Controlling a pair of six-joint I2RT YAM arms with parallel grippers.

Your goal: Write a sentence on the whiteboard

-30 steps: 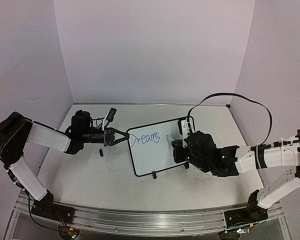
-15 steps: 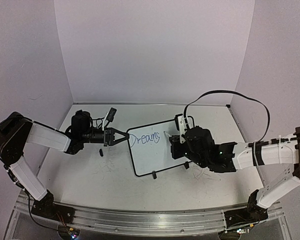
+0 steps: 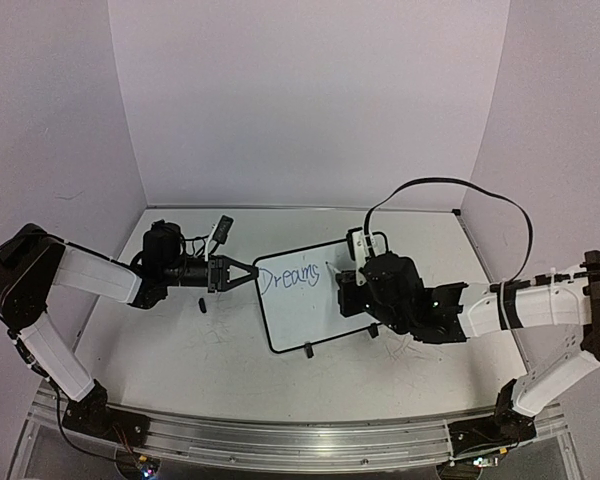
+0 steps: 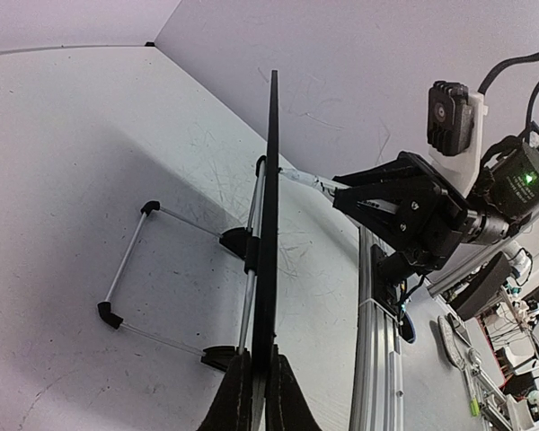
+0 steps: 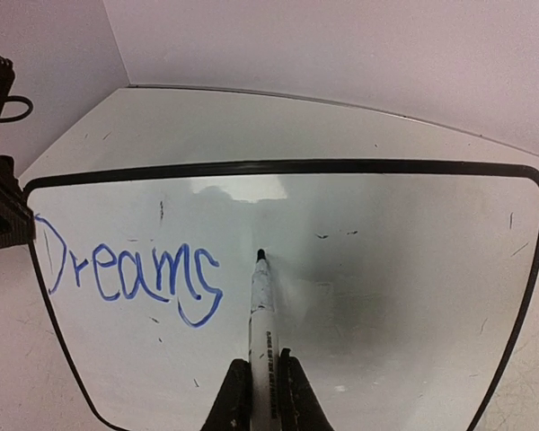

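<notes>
1. The right fingers (image 5: 240, 388) clamp a white marker (image 5: 261, 305) low on its barrel. Its dark tip is at the board's glossy surface, just right of the writing.
2. The whiteboard (image 3: 305, 310) stands tilted on its small black feet in the middle of the scuffed white counter (image 3: 210, 350), between the two sets of fingers.
3. The sentence (image 5: 130, 274) reads only "Dreams", in blue handwriting, on the board's left half.
4. The left fingers (image 4: 237, 400) pinch the whiteboard's thin black frame at its left edge, pressed shut on it.
</notes>
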